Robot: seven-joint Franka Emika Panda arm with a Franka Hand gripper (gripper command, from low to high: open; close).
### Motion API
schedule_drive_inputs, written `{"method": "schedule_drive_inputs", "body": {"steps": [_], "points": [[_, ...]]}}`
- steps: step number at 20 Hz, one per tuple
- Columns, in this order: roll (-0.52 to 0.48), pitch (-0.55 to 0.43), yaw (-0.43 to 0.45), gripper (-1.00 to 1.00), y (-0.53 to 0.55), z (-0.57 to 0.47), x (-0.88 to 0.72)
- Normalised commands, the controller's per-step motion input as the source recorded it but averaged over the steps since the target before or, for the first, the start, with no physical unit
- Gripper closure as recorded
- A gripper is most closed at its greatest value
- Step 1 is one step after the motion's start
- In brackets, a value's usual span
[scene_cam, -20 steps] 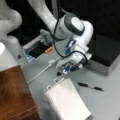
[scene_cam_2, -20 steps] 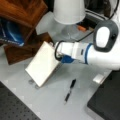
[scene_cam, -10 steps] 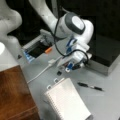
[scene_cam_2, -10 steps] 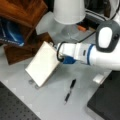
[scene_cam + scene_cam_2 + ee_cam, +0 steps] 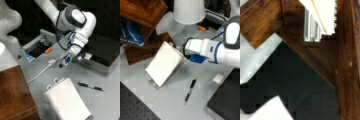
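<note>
Hand (image 5: 185, 53) hovers just beside the notebook's (image 5: 164, 63) upper edge; it is fully open.

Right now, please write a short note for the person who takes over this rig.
Gripper: above the table, at the notepad's top edge; fully open.
Notepad: leans tilted, clips at its top, in both front views.
Pen: lies on the table, apart from the notepad, untouched.
Done: nothing is held as far as one sees.
Left: notepad and pen both remain on the table.
</note>
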Motion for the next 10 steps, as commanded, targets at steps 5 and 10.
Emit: {"method": "schedule_drive_inputs", "body": {"steps": [5, 10], "points": [[0.298, -0.067, -0.527, -1.00, 0.18, 0.17, -0.32], [0.243, -0.054, -0.491, -1.00, 0.23, 0.08, -0.40]]}}
